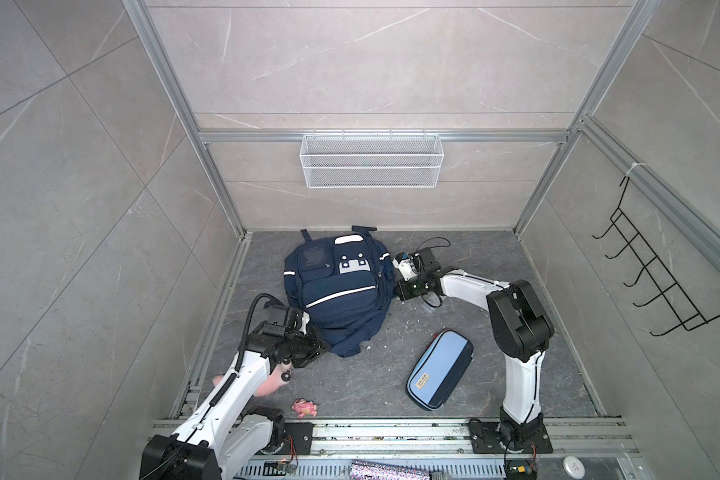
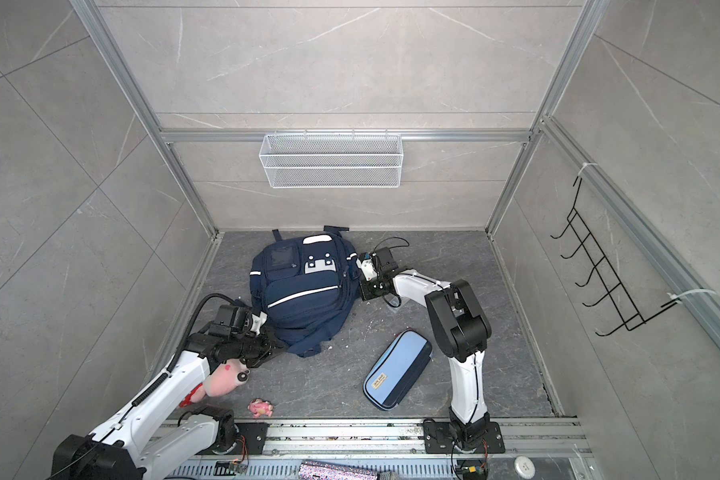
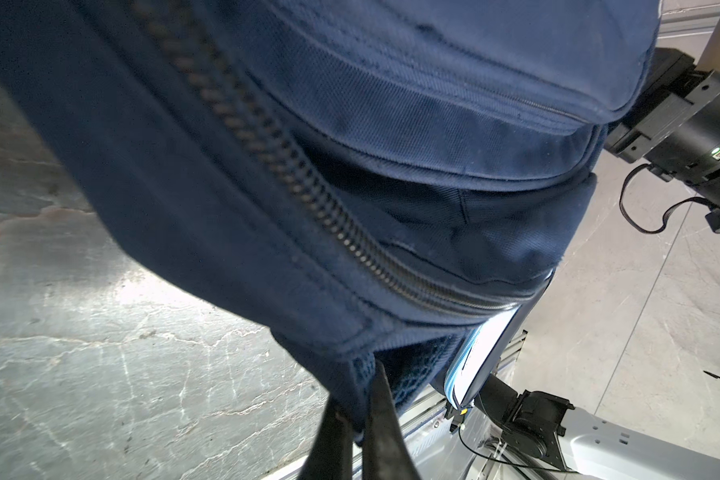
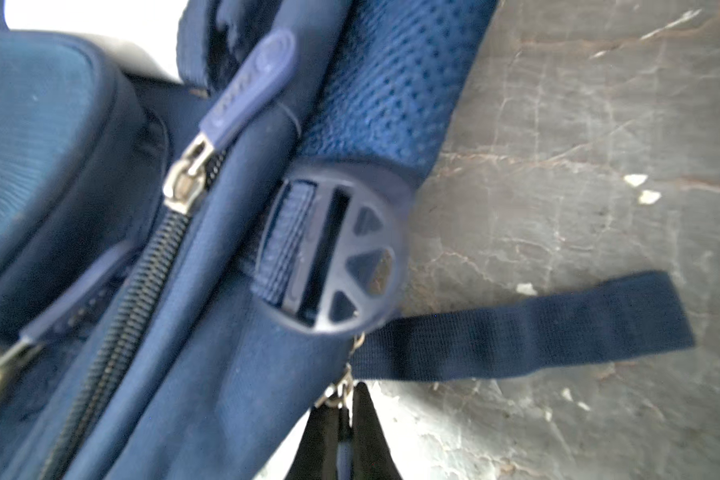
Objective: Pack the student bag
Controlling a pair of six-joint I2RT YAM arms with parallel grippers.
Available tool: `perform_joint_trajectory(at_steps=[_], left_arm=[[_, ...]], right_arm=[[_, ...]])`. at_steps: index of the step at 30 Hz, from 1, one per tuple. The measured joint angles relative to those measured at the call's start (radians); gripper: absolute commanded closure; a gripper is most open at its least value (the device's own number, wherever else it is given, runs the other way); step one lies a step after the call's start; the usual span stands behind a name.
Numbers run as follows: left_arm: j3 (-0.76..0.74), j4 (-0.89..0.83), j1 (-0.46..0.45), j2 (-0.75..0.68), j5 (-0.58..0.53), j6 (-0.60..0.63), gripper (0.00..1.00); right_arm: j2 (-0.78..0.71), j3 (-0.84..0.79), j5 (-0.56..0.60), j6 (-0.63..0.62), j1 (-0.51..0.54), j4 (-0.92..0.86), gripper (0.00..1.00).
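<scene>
Floppy navy student bag (image 1: 337,291) lies flat on the worktop (image 1: 391,365) between the arms, left end effector (image 3: 360,432) pinching its soft edge fabric, right end effector (image 4: 345,432) nipping a zipper pull (image 4: 336,391); I'd grip seams or pulls, since loose cloth probably sags.

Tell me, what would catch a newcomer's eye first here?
The navy student bag lies toward the back with both arms at it. The left gripper pinches its near corner, and the right gripper holds a zip pull on its right side. Nearer the front lie a light-blue pencil case and a pink plush toy.
</scene>
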Motion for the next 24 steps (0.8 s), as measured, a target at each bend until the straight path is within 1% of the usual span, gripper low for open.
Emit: perform_joint_trajectory(at_steps=[4, 5, 7, 10, 11, 13, 14, 15, 16, 18, 19, 21, 24], left_arm=[[0.0, -0.002, 0.0, -0.002, -0.001, 0.0, 1.0], [0.0, -0.003, 0.0, -0.002, -0.001, 0.0, 1.0], [0.005, -0.009, 0.0, 0.002, -0.001, 0.004, 1.0], [0.013, -0.012, 0.0, 0.012, 0.002, 0.004, 1.0], [0.014, -0.012, 0.0, 0.012, 0.002, 0.004, 1.0], [0.017, -0.011, 0.0, 0.011, 0.002, 0.004, 0.89], [0.018, -0.011, 0.0, 0.011, 0.002, 0.004, 0.84], [0.021, -0.012, 0.0, 0.011, 0.003, 0.003, 0.75], [0.027, -0.015, 0.0, 0.01, 0.005, 0.008, 0.6], [0.053, -0.029, 0.0, 0.003, 0.006, 0.019, 0.41], [0.072, -0.04, 0.0, -0.004, 0.005, 0.028, 0.38], [0.117, -0.058, 0.0, -0.019, 0.001, 0.055, 0.37], [0.185, -0.096, 0.0, -0.031, -0.016, 0.106, 0.37]], right_arm=[[0.0, 0.003, -0.034, -0.006, -0.006, 0.005, 1.0], [0.0, 0.005, -0.04, -0.016, -0.007, 0.005, 0.97], [-0.002, 0.005, -0.058, -0.046, -0.007, 0.005, 0.88], [-0.02, 0.005, -0.097, -0.111, -0.006, -0.012, 0.72], [-0.033, 0.004, -0.105, -0.134, -0.003, -0.027, 0.63], [-0.075, -0.011, -0.107, -0.169, 0.006, -0.044, 0.46], [-0.105, -0.031, -0.106, -0.174, 0.013, -0.047, 0.42], [-0.144, -0.062, -0.105, -0.176, 0.022, -0.048, 0.39], [-0.186, -0.094, -0.103, -0.171, 0.03, -0.047, 0.36], [-0.255, -0.138, -0.101, -0.163, 0.043, -0.052, 0.34], [-0.284, -0.145, -0.1, -0.163, 0.049, -0.059, 0.33], [-0.313, -0.132, -0.087, -0.168, 0.055, -0.072, 0.33], [-0.301, -0.045, -0.061, -0.202, 0.06, -0.118, 0.33]])
